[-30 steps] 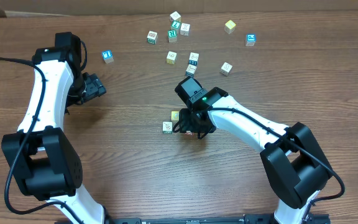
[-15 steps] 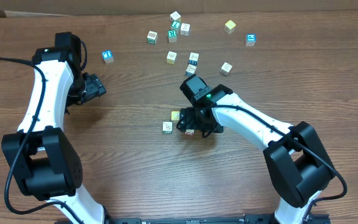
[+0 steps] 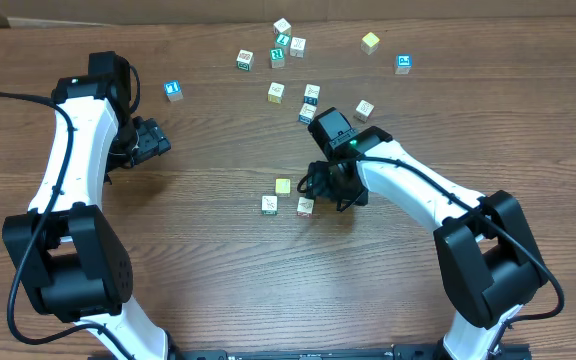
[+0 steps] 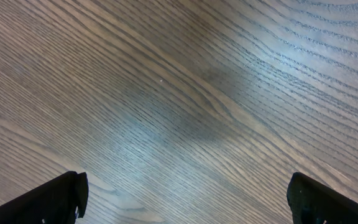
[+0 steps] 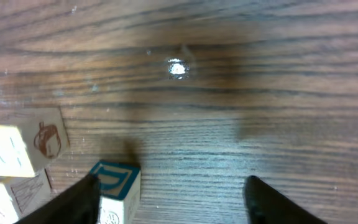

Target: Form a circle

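Clearance is widest on the near side of the right tool [image 3: 330,190], where bare brown tabletop [image 3: 218,290] reaches the near edge with only the arms' white links above it. Its fingers stand apart. In the wrist view they frame open woodgrain, and one blue-topped cube [image 5: 114,185] sits just inside one dark finger [image 5: 73,200], not pinched.

The circle [image 3: 284,188] lies just beside this tool, on the side toward the left arm. From above it shows a pale yellow cube [image 3: 283,186], a whitish cube [image 3: 269,204] and a second whitish cube [image 3: 306,206] with a reddish mark. They sit near one another but apart, more an open triangle than a ring, and the marked one is nearest the tool.

Beyond the tool, toward the tabletop's far edge, scattered cubes [image 3: 276,92] with green, blue and pale faces narrow the room.

The left tool [image 3: 154,140] is well apart from the circle, its fingers spread wide over grained, faintly glossy wood.

Every cube is small and square-edged, with matte printed faces.
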Controlling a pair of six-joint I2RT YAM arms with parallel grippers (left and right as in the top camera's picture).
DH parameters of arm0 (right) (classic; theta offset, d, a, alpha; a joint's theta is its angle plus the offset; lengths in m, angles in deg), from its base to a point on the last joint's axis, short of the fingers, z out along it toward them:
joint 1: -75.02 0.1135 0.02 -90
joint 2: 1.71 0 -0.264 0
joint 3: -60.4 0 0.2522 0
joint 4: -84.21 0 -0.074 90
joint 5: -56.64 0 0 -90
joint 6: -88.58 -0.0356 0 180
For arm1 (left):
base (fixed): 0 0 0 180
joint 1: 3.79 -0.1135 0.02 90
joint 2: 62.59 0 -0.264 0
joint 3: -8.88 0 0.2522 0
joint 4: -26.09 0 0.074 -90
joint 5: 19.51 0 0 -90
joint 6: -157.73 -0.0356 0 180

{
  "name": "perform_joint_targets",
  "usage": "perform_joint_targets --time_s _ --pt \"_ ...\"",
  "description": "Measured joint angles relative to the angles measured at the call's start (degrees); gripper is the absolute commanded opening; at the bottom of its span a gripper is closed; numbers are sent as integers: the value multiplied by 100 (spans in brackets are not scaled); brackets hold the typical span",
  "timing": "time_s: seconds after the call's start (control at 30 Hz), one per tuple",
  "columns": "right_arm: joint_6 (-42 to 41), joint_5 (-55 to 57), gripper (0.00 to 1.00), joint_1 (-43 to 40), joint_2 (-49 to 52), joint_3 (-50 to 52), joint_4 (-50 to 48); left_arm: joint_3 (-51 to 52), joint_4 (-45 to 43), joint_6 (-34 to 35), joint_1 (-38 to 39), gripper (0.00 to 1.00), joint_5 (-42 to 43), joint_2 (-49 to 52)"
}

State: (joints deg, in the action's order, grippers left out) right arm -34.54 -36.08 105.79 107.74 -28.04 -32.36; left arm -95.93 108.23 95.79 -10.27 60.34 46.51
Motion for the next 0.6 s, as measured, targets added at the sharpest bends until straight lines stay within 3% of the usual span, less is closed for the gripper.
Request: perform_joint_targets --time_s 0.2,0.4,0.6 --pt "-2 20 41 -26 0 2 0 0 2 0 0 100 0 0" --pt "-162 55 6 -162 0 0 11 0 2 2 0 100 0 0" --pt "-352 66 4 -223 0 0 96 0 0 0 0 100 0 0"
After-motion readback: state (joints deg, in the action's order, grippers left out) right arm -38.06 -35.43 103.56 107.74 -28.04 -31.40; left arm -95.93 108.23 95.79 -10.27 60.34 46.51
